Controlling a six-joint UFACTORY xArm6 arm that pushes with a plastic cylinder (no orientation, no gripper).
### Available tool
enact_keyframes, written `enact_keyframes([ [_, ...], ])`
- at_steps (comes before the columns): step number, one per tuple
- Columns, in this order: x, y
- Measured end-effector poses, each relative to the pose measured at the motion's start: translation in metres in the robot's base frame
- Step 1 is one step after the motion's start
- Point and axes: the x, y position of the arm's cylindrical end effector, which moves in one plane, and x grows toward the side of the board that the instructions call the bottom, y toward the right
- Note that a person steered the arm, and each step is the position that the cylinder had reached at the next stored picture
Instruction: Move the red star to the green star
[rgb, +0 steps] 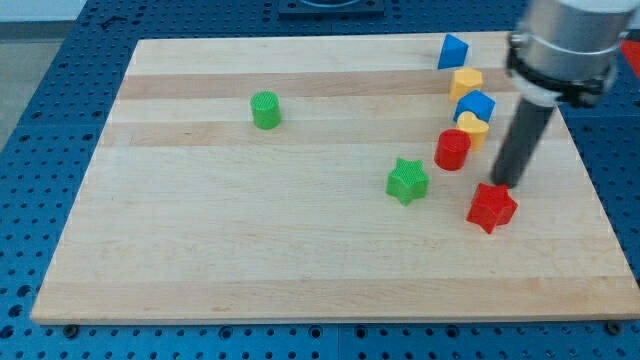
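Nearest the view's bottom, the pale wooden surface runs bare across its lower stretch. First thing up from there is the red star, sitting toward the view's right. My tip is right at its upper edge, touching or just about touching, I cannot tell which, the dark rod rising from it toward the view's top right. No gripper on me to report, only this rod.

A little further back and to the view's left of the red star sits the green star, near it but clearly apart. Beyond that, the red cylinder stands just above and between the two stars. Behind it a column climbs toward the view's top: a yellow block touching the red cylinder, a blue block, another yellow block, and a blue triangular block at the far edge. Well off to the view's left, the green cylinder stands alone
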Motion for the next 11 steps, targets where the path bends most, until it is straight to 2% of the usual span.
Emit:
enact_keyframes([
  [1, 0.002, 0.065],
  [2, 0.045, 0.09],
  [3, 0.089, 0.043],
  [4, 0.082, -0.029],
  [5, 0.055, -0.075],
  [6, 0.049, -0.092],
  [8, 0.068, -0.004],
  [9, 0.054, 0.027],
  [10, 0.039, 0.007],
  [11, 0.038, -0.046],
])
